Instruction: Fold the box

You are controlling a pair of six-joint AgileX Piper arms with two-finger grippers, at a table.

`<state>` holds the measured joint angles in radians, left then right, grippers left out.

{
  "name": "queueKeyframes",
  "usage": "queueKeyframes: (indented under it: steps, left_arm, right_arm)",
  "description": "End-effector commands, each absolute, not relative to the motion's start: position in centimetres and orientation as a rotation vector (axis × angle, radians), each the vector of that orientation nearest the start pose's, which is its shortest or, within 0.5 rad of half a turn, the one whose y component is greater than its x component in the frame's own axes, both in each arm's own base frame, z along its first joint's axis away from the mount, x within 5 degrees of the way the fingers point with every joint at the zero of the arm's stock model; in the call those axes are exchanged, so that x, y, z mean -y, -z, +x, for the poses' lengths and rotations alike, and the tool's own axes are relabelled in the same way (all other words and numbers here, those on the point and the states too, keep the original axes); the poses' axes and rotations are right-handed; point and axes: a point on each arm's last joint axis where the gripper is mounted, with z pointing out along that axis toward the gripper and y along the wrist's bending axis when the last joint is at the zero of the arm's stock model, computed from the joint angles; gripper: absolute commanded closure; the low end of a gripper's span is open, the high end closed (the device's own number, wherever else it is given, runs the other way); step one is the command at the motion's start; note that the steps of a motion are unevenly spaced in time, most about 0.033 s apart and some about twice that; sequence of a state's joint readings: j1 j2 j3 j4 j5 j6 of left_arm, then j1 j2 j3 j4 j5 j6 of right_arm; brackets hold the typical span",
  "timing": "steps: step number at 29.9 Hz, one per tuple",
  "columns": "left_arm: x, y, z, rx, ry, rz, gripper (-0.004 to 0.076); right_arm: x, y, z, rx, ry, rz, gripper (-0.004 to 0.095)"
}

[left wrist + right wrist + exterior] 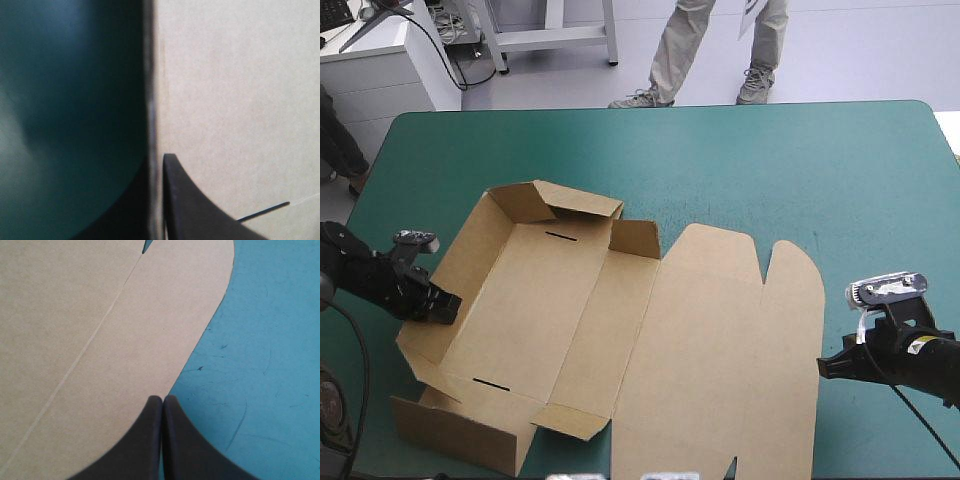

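The brown box (550,330) lies left of the table's middle as an open tray. Its far, left and near walls are raised, and its lid (720,360) lies flat to the right. My left gripper (445,305) is at the tray's left wall. In the left wrist view the gripper (156,157) is shut on that wall's edge (152,75), one black finger on each side. My right gripper (825,368) rests at the lid's rounded right edge. In the right wrist view the gripper (162,399) is shut in a pointed arch over the lid's rim (75,340), holding nothing.
The teal-green cover (770,170) shows bare between the box and the table's far edge, and to the right of the lid (270,365). The tray's near wall (460,435) stands close to the table's front edge.
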<state>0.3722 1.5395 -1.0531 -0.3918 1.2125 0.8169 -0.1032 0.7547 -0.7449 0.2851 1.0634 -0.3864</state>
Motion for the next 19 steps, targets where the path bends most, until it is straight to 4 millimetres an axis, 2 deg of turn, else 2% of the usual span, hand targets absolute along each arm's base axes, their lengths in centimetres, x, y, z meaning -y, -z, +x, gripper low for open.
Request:
queueKeyframes:
  steps: [1, 5, 11, 15, 19]
  left_arm:
    - [-4.6, -28.1, 27.3, -2.816, 0.381, 0.633, 0.0732]
    - [-1.8, -30.1, 29.3, -2.692, 0.17, 0.844, 0.0732]
    - [3.9, -32.7, 31.9, -2.375, -0.112, 1.108, 0.0732]
    - [8.3, -34.3, 32.9, -2.072, -0.257, 1.21, 0.0732]
    - [12.6, -35.4, 32.8, -1.803, -0.346, 1.308, 0.0732]
  right_arm:
    - [-1.0, -32.3, 12.4, -2.418, -0.173, -0.264, 0.0927]
    - [-1.1, -32.3, 12.4, -2.422, -0.174, -0.265, 0.0927]
    - [-1.1, -32.2, 12.3, -2.428, -0.179, -0.263, 0.0927]
    - [-1.1, -32.2, 12.3, -2.428, -0.179, -0.263, 0.0927]
    - [-1.1, -32.2, 12.3, -2.433, -0.183, -0.264, 0.0927]
